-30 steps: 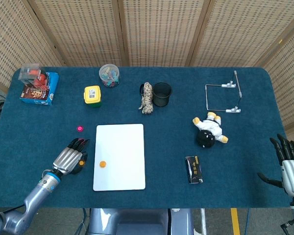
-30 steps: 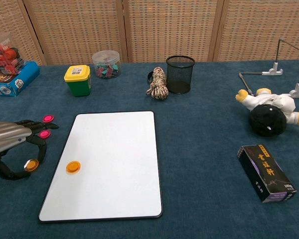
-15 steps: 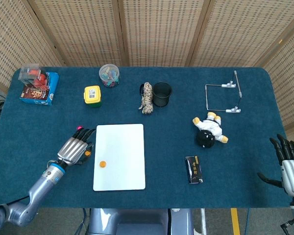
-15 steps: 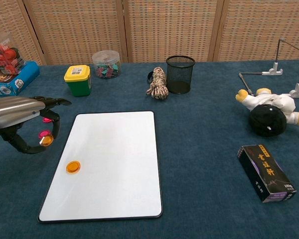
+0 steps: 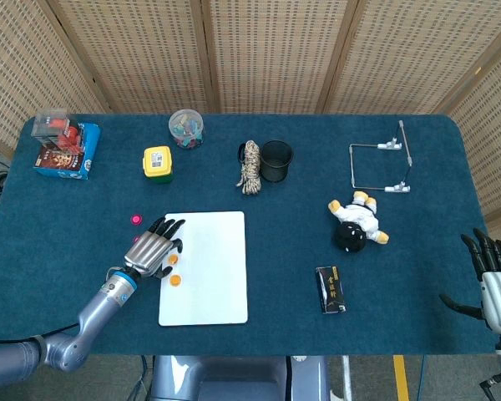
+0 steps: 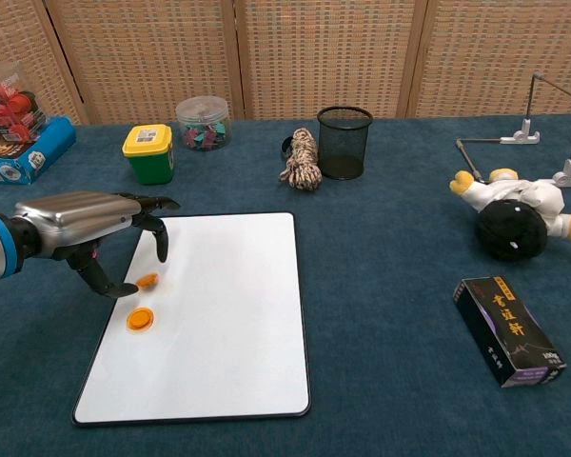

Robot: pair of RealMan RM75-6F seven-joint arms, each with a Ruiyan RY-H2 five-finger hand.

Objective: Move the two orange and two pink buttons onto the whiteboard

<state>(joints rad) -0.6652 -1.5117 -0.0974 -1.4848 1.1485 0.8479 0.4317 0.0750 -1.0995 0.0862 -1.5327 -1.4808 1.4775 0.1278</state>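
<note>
A: Working outward from the whiteboard (image 6: 209, 314), what is already on it?

B: One orange button (image 6: 140, 319) lies flat on the board near its left edge. Just beyond it, a second orange button (image 6: 147, 280) is over the same edge strip, at the thumb tip of the left hand (image 6: 95, 224). Whether it rests on the board or is pinched there cannot be told.

A: So the orange pair is nearly done?

B: It looks that way: one placed, the other arriving or just set down. The pink ones are what remains.

A: Where are they?

B: Off the board to its left, on the blue desk (image 5: 317, 351). One pink button (image 5: 136, 220) sits beyond the board's far-left corner in the head view. A speck of pink (image 5: 137, 239) shows beside the hand's knuckles, probably the other one, though it is mostly hidden.

A: How is the left hand posed?

B: Palm down over the board's left edge, forearm coming in from the left, fingers curved downward and spread, thumb reaching under toward the button.

A: And the other hand?

B: The right hand (image 5: 493, 276) is well away from the whiteboard at the desk's right edge, fingers apart, holding nothing.
</note>
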